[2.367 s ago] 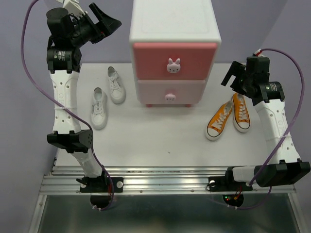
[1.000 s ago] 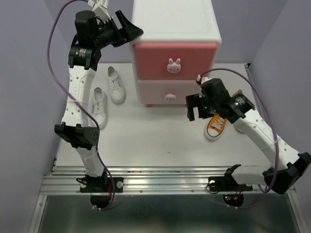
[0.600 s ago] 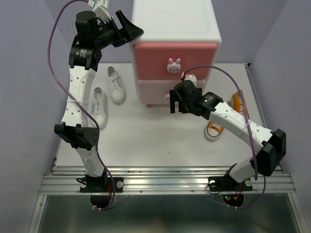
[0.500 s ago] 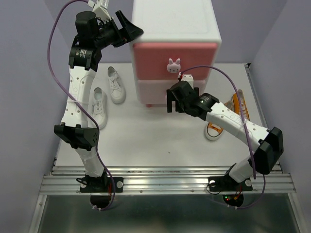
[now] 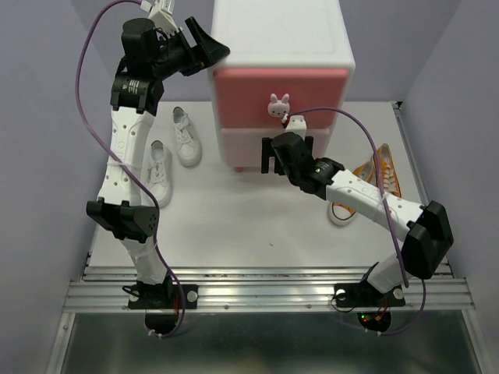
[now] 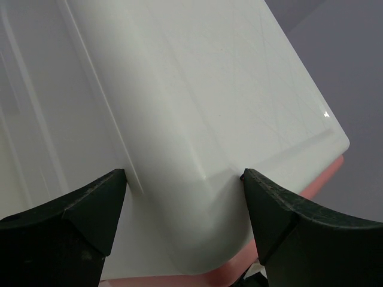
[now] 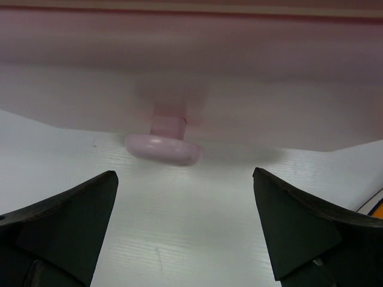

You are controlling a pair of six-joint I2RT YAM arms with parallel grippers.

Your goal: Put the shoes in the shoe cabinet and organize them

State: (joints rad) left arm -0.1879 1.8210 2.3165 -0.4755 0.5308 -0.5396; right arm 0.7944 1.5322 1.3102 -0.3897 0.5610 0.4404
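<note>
The shoe cabinet (image 5: 279, 35) stands at the back middle, both drawers shut. My left gripper (image 5: 201, 45) is partly shut, its jaws straddling the cabinet's top left front corner (image 6: 197, 89) in the left wrist view, where the gripper (image 6: 182, 206) holds the corner. My right gripper (image 5: 274, 160) is open and empty, low over the table in front of the paler lower drawer (image 7: 197, 72), near a pink cabinet foot (image 7: 163, 148). Two white shoes (image 5: 185, 134) (image 5: 158, 173) lie left of the cabinet. The orange shoes (image 5: 387, 171) lie at the right, partly hidden by my right arm.
The upper drawer's bunny knob (image 5: 278, 104) shows; the lower knob is hidden behind my right gripper. The white table (image 5: 234, 226) ends at a metal rail (image 5: 257, 284) near the arm bases. Purple walls close in at left and right.
My right arm has swung left from beside the orange shoes to the front of the lower drawer. My left gripper moved to the cabinet's top left corner and has stayed there.
</note>
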